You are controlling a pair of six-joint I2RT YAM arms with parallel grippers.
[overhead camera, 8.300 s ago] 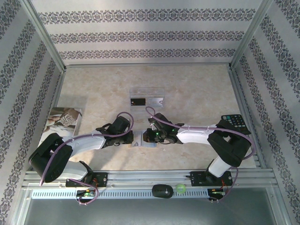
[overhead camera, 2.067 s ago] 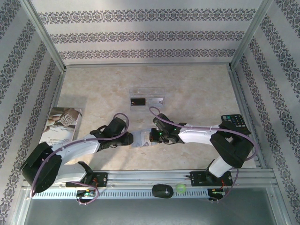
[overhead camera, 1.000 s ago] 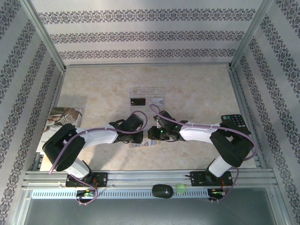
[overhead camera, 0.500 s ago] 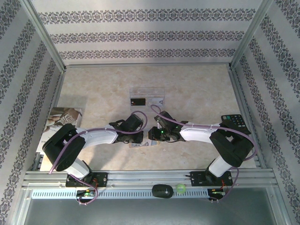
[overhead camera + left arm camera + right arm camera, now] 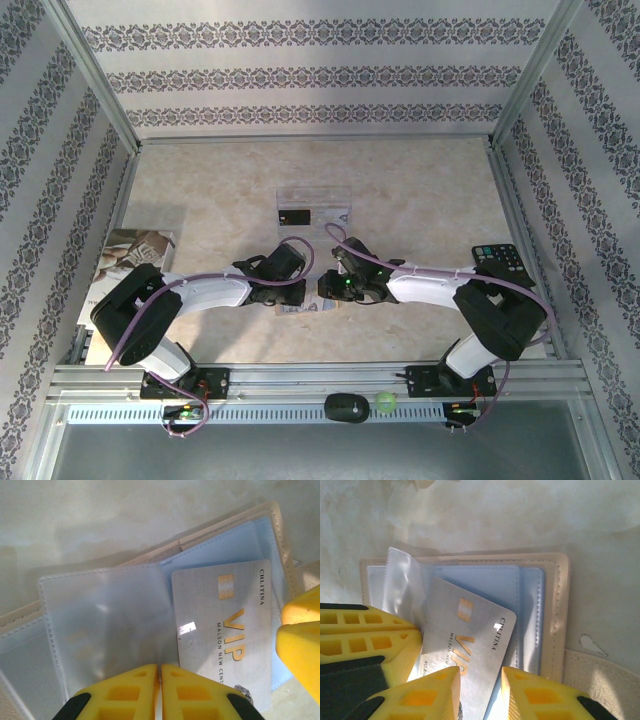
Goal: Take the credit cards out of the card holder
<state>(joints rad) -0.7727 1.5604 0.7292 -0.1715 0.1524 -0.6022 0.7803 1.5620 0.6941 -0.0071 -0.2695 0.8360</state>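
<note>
The card holder (image 5: 303, 302) lies open on the table between my two grippers, tan outside (image 5: 555, 615) and pale blue inside (image 5: 220, 545). A silver credit card marked VIP (image 5: 225, 630) (image 5: 465, 630) sticks partly out of its pocket, tilted. My left gripper (image 5: 286, 293) (image 5: 160, 666) is shut on the edge of the holder's clear sleeve (image 5: 105, 625), which stands lifted. My right gripper (image 5: 322, 288) (image 5: 480, 672) stands open with a narrow gap, its fingers straddling the silver card's near end. A black credit card (image 5: 293, 215) lies in the clear tray.
The clear tray (image 5: 313, 195) sits behind the holder with a pale flat piece beside the black card. A printed booklet (image 5: 128, 255) lies at the left, a black keypad device (image 5: 503, 262) at the right. The holder's tan tab (image 5: 600, 675) lies beside my right finger.
Since two seconds ago my left gripper has moved right onto the holder. Over the last second both arms barely shift, the right one slightly to the right.
</note>
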